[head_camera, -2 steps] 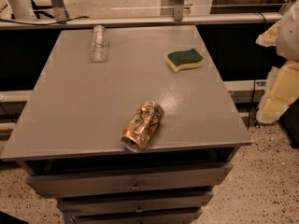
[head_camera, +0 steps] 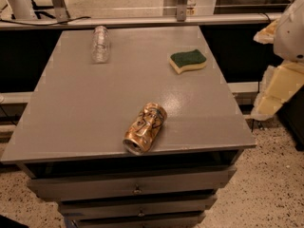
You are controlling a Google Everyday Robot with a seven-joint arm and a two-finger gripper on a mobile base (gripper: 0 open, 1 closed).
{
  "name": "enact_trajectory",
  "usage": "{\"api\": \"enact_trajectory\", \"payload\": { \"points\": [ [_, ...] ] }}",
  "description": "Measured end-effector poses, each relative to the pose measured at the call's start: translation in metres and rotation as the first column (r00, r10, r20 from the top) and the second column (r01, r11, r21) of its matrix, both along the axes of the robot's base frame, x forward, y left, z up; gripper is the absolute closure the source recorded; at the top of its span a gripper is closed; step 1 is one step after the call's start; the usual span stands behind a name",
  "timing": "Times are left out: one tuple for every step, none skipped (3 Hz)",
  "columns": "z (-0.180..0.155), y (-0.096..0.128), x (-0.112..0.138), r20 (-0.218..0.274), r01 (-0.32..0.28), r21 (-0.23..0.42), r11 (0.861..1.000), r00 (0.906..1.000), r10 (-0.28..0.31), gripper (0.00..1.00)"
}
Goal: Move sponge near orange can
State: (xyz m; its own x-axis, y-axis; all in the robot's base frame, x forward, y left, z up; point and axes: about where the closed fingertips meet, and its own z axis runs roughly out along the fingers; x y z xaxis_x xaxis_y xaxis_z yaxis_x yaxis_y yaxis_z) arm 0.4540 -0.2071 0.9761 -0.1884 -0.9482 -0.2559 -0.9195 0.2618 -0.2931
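Note:
The sponge (head_camera: pixel 188 61), dark green on top over pale yellow foam, lies flat at the far right of the grey table top (head_camera: pixel 85 113). The orange can (head_camera: pixel 145 128), dented with dark and cream markings, lies on its side near the front edge, open end toward me. My gripper (head_camera: pixel 278 90) shows as pale cream parts under the white arm at the right edge of the view. It is off the table, to the right of the sponge, and holds nothing that I can see.
A clear plastic bottle (head_camera: pixel 100 43) lies on its side at the far left of the table. Drawers (head_camera: pixel 137 189) sit under the table top. A rail (head_camera: pixel 142 20) runs behind the table. The floor is speckled.

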Motion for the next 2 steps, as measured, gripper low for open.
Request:
{"api": "enact_trajectory", "payload": {
  "points": [
    [-0.006,0.01,0.043,0.096,-0.005,0.092,0.996,0.9954,-0.003,0.0],
    [-0.015,0.021,0.09,0.155,-0.015,0.179,0.984,0.9878,-0.013,0.0]
  ]
}}
